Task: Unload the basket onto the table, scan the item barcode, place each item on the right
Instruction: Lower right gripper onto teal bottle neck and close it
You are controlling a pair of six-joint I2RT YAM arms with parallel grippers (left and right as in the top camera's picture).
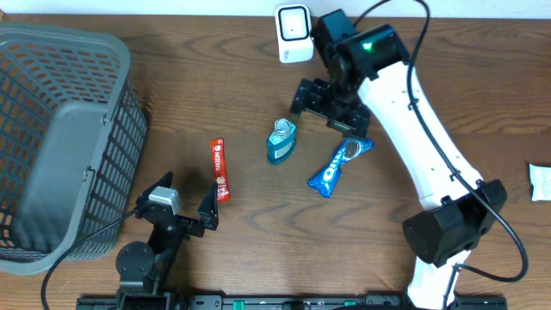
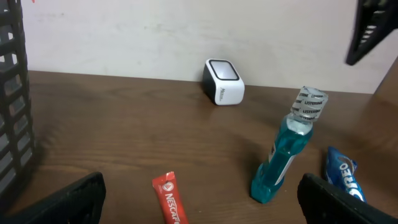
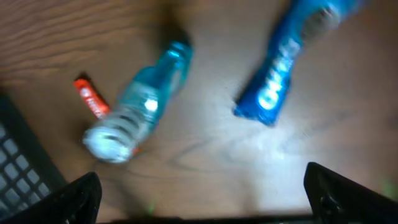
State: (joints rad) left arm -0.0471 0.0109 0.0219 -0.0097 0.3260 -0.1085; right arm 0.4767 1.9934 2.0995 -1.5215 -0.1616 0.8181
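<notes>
- Basket [image 1: 125,129] on table [image 1: 215,86], far left side
- Barcode scanner [image 1: 294,33] at back edge, approx centre, wall right behind it
- Listerine bottle [image 1: 281,142] upright mid-table, in front of scanner, well apart
- Oreo pack [image 1: 338,166] lying just right of bottle, not touching
- Nescafe stick [image 1: 219,170] flat, left of bottle, btwn it & basket
- Small packet [image 1: 541,182] at far right edge, well apart from the rest

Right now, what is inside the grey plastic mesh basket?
Inside the grey plastic mesh basket only its bare floor shows, with no item on it. Its left part runs out of frame and cannot be checked.
</notes>
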